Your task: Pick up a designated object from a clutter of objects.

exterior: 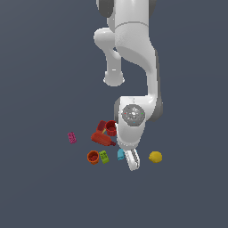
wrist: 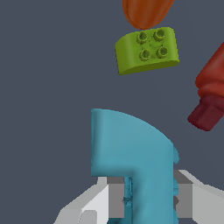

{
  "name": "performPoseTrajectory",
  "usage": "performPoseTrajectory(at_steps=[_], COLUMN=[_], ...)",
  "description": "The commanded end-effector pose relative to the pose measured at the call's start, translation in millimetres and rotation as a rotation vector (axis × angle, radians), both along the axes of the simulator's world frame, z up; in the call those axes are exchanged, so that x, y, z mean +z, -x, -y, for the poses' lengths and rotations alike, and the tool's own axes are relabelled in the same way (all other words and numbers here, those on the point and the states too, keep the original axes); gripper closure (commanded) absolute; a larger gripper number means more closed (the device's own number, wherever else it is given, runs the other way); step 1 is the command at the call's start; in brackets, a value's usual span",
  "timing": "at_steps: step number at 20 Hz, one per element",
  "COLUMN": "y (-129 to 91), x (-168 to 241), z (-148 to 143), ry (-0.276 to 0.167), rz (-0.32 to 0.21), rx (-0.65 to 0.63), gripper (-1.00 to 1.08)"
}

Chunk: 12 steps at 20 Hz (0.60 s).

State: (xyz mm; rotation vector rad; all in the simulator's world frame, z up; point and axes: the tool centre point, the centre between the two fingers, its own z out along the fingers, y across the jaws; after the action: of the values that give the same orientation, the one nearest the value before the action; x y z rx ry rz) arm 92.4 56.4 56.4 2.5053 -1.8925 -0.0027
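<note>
Clamping my pincer [wrist: 151,197] on the cyan arch's [wrist: 131,148] narrow leg, low beside the green brick [wrist: 147,50], I feared it twisting loose as I lifted.

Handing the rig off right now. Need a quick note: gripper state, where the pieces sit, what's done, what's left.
Gripper: fingers on both sides of the cyan arch, apparently closed on it.
Cyan arch: held just off the floor, beside the green brick; an orange cup lies just beyond the brick. Red bottle piece close by; lemon on the gripper's other side.
Done: approach, grasp seemingly made.
Left: lift the arch clear; lift already begun.
</note>
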Motion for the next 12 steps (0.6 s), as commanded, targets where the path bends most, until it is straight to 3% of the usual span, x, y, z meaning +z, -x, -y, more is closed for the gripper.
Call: performPoseTrajectory(at_steps=[1, 12], y=[5.8, 44.2], x=[17.1, 118.4], z=[-5.7, -39.0], ry=[-0.001, -0.001], rz=[0.002, 0.002], rx=[0.0, 0.0], gripper=[1.08, 1.08])
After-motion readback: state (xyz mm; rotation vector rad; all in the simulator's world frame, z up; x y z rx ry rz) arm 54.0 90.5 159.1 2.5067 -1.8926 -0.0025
